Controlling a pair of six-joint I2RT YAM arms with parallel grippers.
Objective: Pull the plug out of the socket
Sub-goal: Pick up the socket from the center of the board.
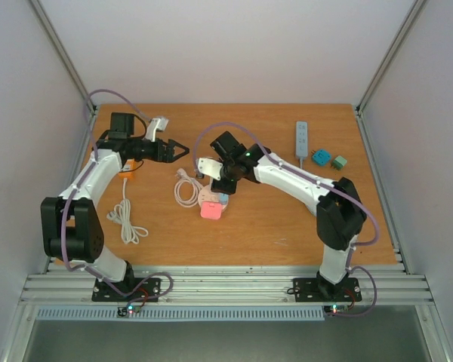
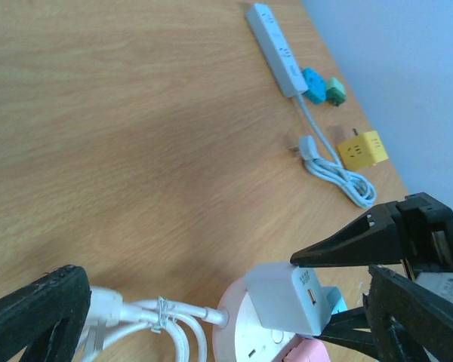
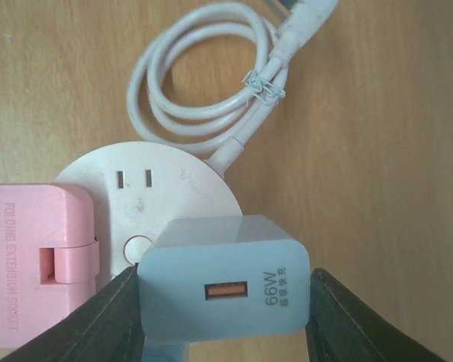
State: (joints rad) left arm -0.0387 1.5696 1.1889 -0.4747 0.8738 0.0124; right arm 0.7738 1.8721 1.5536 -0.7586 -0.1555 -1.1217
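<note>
Right gripper (image 3: 223,305): jaws clamped on both flanks of the grey plug (image 3: 223,275). The plug stands on the round white socket (image 3: 162,177), near the middle of the table (image 1: 302,226). Pink adapter (image 3: 38,256) alongside, coiled white cord (image 3: 200,98) attached. Left gripper (image 1: 183,151): jaws spread wide, grasping nothing, toward the far left corner.

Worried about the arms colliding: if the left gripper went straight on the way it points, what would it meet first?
Probably the right gripper, closed on the grey charger ahead of the left gripper; height is unclear from above, so it might pass over.
</note>
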